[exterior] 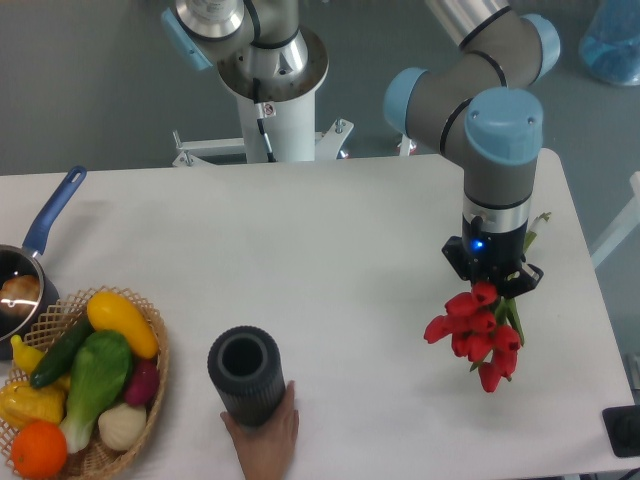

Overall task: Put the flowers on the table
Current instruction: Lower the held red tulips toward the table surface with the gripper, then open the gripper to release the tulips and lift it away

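The flowers (474, 329), a bunch of red tulips, hang out from under my gripper (491, 281) at the right side of the white table (330, 250). The blooms point toward the front edge. Green stems and leaves (536, 224) stick out behind the wrist toward the back right. The gripper points straight down and looks shut on the middle of the bunch; its fingers are mostly hidden by the wrist. I cannot tell whether the blooms touch the tabletop.
A dark ribbed cylinder (245, 376) stands at the front centre, held by a human hand (264, 432). A wicker basket (158, 372) of vegetables sits at the front left. A pot with a blue handle (50, 214) is at the left edge. A black object (624, 431) is at the front right corner.
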`<action>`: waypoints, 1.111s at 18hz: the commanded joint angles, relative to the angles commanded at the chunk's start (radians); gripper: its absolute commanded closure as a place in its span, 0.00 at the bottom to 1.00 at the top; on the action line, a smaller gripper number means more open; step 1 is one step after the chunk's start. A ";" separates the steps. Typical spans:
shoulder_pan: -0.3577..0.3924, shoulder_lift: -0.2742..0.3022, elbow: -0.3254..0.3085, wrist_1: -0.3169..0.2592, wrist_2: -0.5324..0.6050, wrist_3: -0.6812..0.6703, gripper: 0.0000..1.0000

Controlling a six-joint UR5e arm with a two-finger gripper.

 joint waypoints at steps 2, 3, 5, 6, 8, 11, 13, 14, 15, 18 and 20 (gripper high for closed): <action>-0.003 -0.006 -0.002 0.002 0.006 -0.002 0.97; -0.005 -0.009 -0.002 0.002 0.006 -0.003 0.97; -0.006 -0.011 -0.002 0.002 0.006 -0.005 0.97; -0.008 -0.011 -0.008 0.002 0.005 -0.006 0.96; -0.006 -0.012 -0.025 0.003 -0.003 -0.006 0.91; -0.006 -0.014 -0.047 0.003 0.002 -0.005 0.65; -0.006 -0.015 -0.057 0.008 0.003 -0.006 0.62; -0.006 -0.015 -0.060 0.009 0.000 -0.005 0.59; -0.006 -0.017 -0.060 0.015 -0.002 -0.005 0.44; -0.006 -0.020 -0.063 0.044 -0.002 -0.005 0.00; -0.005 -0.026 -0.063 0.051 0.002 0.001 0.00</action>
